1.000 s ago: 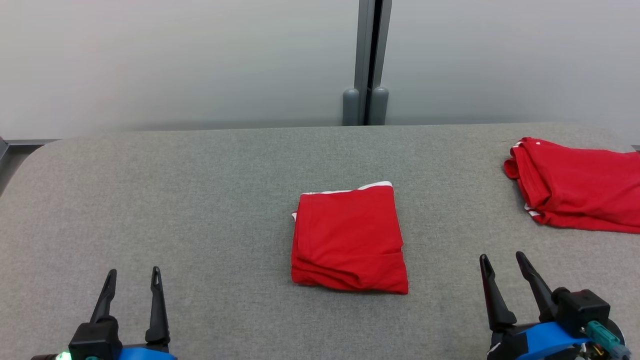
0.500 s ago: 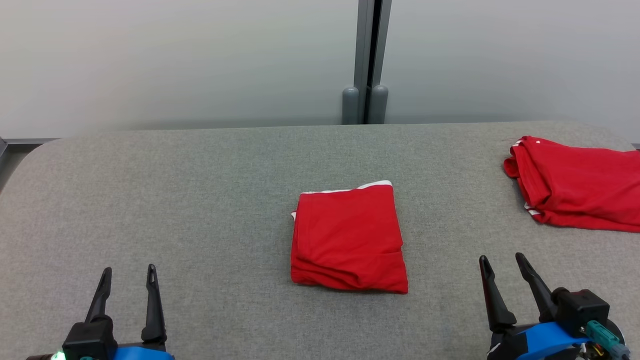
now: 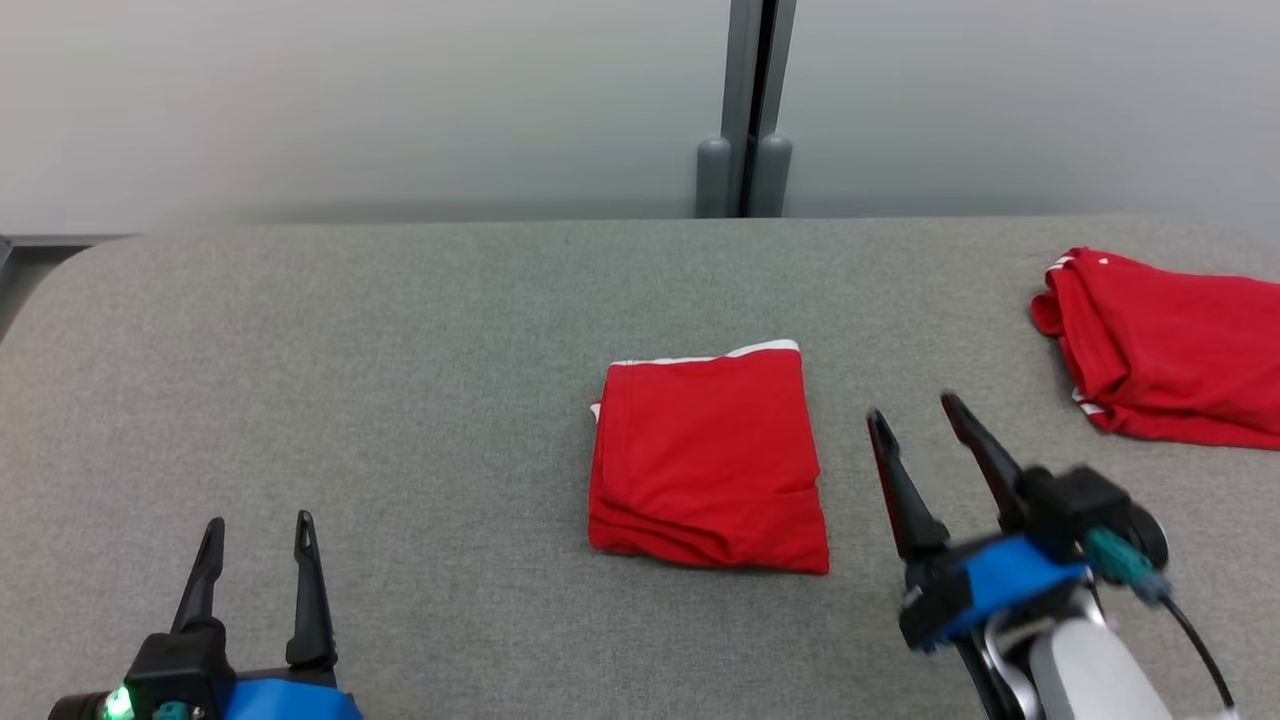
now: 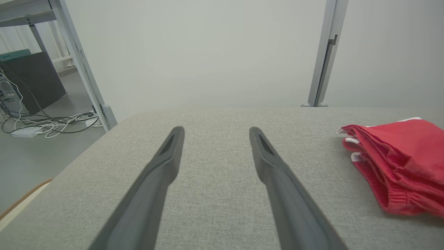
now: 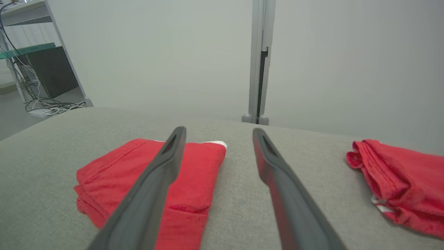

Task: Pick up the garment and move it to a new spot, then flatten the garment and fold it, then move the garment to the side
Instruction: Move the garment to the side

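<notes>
The garment [image 3: 708, 458] is red with white trim and lies folded into a neat square at the middle of the grey padded table [image 3: 400, 330]; the left wrist view catches its folded edge [image 4: 399, 163], and it lies at lower left [image 5: 152, 177] in the right wrist view. My right gripper [image 3: 912, 408] hovers open just right of it, fingers pointing away from me, nothing between them [image 5: 218, 133]. At the lower left, well clear of the cloth, my left gripper [image 3: 258, 522] stands open and empty [image 4: 215, 132].
A second red garment [image 3: 1170, 350] lies folded at the table's far right edge, also at right [image 5: 399, 184] in the right wrist view. A pale wall with a grey post [image 3: 748, 110] runs behind the table. Cables and a dark cabinet [image 4: 31, 83] sit on the floor to the left.
My right gripper has risen and moved forward and left, close to the folded garment's right side. The head camera has shifted slightly. The left gripper has barely moved.
</notes>
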Tool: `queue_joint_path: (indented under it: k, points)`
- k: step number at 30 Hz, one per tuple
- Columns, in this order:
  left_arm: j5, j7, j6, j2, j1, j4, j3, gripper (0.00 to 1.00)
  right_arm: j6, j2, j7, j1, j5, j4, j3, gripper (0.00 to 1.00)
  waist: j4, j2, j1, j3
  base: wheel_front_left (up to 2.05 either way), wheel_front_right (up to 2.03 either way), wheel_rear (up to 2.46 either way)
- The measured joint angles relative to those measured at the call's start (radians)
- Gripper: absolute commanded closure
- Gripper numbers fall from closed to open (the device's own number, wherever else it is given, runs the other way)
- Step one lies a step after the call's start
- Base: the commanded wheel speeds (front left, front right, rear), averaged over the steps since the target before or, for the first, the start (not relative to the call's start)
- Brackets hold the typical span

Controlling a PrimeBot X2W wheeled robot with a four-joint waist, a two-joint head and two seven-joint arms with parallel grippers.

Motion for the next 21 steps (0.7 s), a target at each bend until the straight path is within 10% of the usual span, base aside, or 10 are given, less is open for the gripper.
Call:
queue_joint_path:
  k: [21]
  points:
    - [-0.023, -0.061, 0.005, -0.013, -0.119, 0.082, -0.053, 0.00, 0.000, 0.000, -0.002, -0.352, -0.002, 0.602, 0.089, 0.00, 0.085, 0.0001, 0.0002, 0.150, 0.00, 0.00, 0.00]
